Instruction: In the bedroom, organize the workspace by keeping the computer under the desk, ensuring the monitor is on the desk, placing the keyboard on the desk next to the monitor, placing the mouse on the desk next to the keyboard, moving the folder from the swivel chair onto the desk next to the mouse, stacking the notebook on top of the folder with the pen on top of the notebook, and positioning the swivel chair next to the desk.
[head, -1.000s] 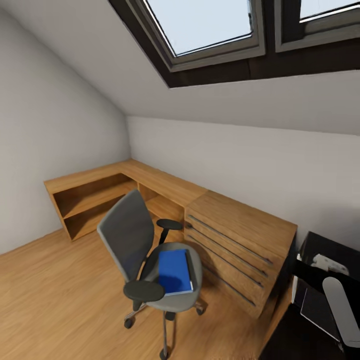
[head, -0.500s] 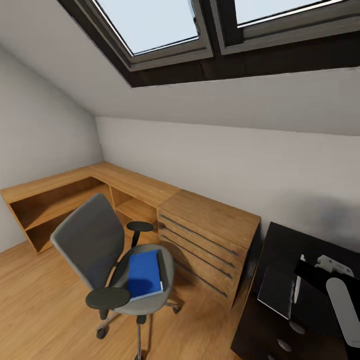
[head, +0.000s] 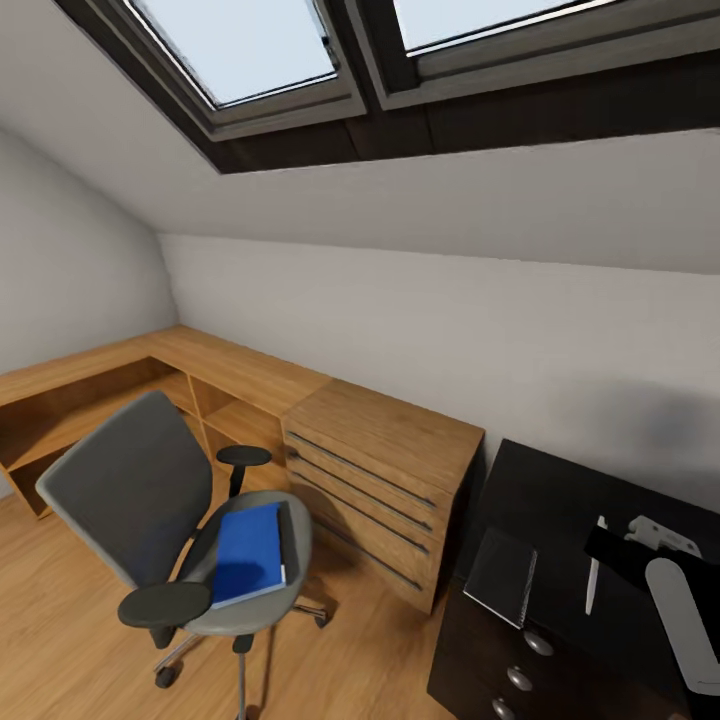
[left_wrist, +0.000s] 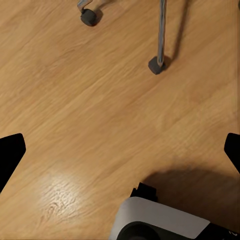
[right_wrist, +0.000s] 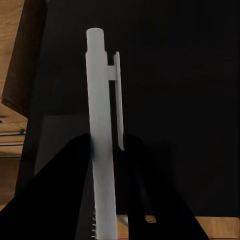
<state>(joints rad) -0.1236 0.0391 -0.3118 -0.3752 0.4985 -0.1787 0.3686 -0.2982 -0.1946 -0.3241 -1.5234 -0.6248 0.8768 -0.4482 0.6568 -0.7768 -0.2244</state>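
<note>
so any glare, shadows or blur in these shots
Head view: daylight from the skylights, a soft dark smudge of shadow on the wall above the desk, wide-angle bending of lines at the edges. Left wrist view: pale glare patch on the wood floor and a dark shadow near the robot's body. Right wrist view: very dim, the pen close and slightly soft.

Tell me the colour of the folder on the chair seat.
The folder is bright blue, clearest in the head view.

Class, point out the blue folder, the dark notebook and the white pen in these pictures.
folder (head: 247, 566), head view, middle of its blue cover.
notebook (head: 503, 576), head view, centre of its glossy cover.
pen (right_wrist: 101, 145), right wrist view, mid-barrel.
</note>
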